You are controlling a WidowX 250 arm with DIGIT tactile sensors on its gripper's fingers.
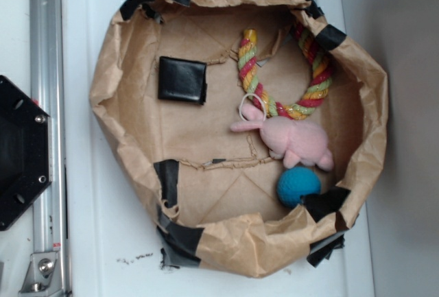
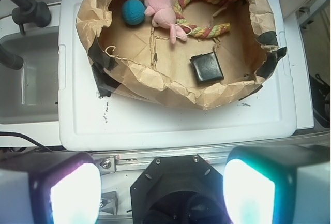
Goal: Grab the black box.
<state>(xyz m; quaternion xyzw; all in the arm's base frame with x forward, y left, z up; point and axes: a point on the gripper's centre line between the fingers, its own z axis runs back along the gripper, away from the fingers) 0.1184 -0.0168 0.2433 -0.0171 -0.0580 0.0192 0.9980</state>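
The black box lies flat on the paper basin's floor, apart from the pink plush rabbit; end effector fingers stand apart, empty, well clear.

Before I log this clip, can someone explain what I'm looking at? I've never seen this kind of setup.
It is a small robot arm with a claw. One picture looks straight down from above; the other comes from a camera on the arm's wrist, where the two glowing blocks at the bottom are the claw's fingers, spread apart and holding nothing. On a white lid sits a brown paper nest holding the black box, a pink plush rabbit, a blue ball and a striped rope. The box lies apart from the toys.
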